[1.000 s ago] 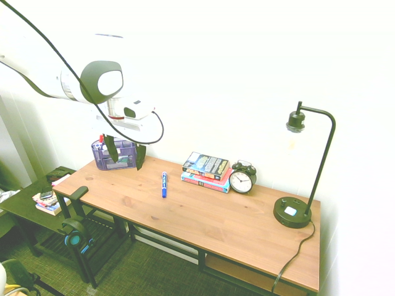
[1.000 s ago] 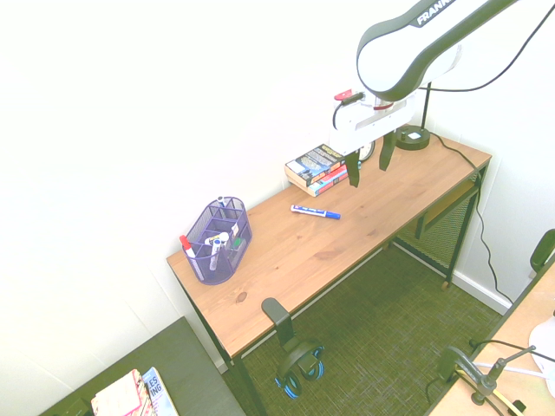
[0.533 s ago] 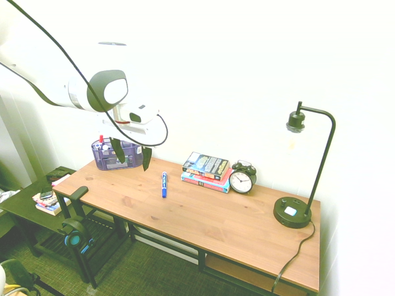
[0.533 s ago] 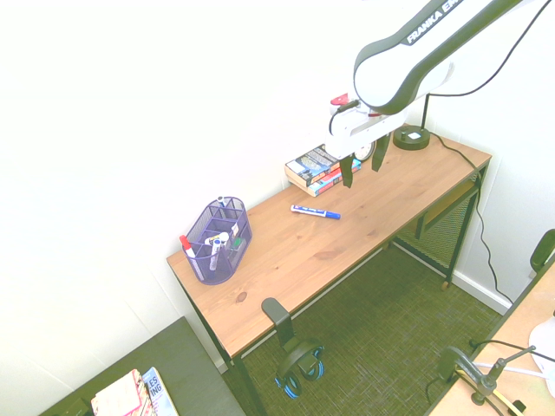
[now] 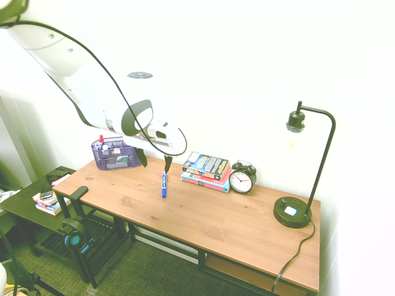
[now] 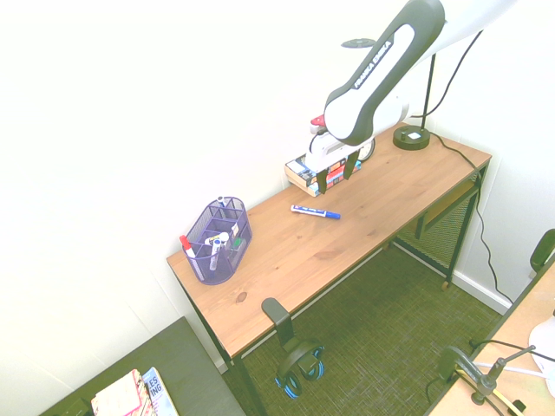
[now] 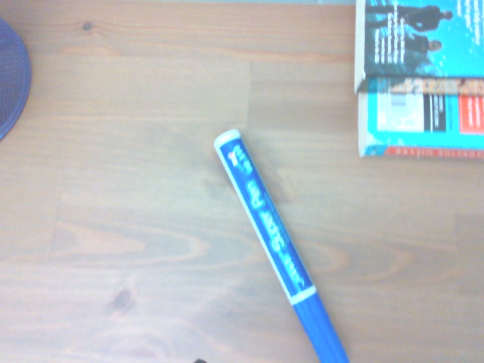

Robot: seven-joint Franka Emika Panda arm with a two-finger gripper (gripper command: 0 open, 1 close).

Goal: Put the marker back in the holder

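The marker [image 7: 266, 227] lay on the desk [image 5: 213, 219], blue cap toward the front edge, unmoved from the earlier frames; its label read "Super Pen". The gripper [image 6: 336, 183] had come down and across toward it, and now hung open and empty above the desk near the marker, fingers well spread. The arm [image 6: 381, 65] had swung lower too, "FRANKA EMIKA" printed along it.

Just beside the marker sat the two stacked books [image 5: 207, 166], where they had been; their print was too blurred to read surely. The holder [image 6: 217, 243] stood on the marker's other side, also unmoved, with a red-capped pen [image 6: 188, 247] and other pens inside. Past the books from the marker was the clock [image 5: 241, 181], and well apart from it, farther along, the lamp [image 5: 292, 212]. Beyond the holder, on a low table [image 6: 186, 360], a book [image 6: 159, 394] showed "LES" and "ING".
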